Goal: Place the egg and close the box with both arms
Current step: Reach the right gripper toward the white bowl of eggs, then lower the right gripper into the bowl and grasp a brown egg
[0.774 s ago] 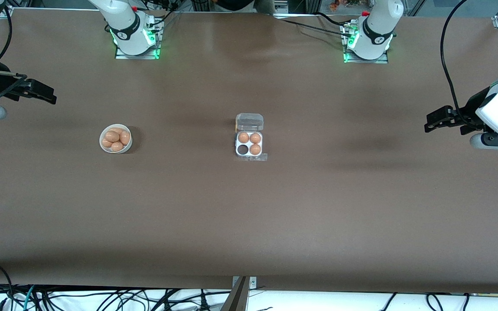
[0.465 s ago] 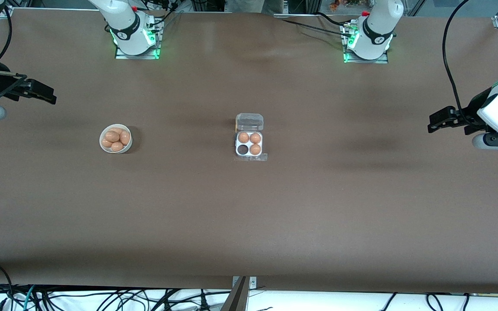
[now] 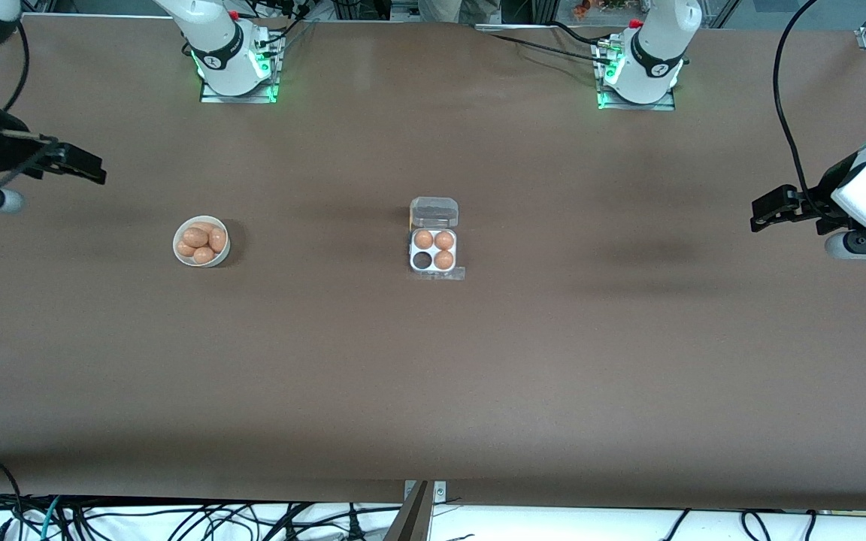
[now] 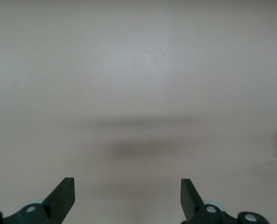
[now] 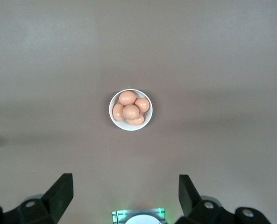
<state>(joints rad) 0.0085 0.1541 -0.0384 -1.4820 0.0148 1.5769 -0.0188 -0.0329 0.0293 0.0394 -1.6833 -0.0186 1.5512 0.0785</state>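
Spanning everything, brown table (image 3: 433, 376)

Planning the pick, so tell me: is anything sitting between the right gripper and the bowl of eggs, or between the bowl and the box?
Nothing visible. The right gripper hangs open over bare table at the right arm's end, the bowl sits in the open, and only bare table lies between it and the box, whose lid is open with one cell empty.
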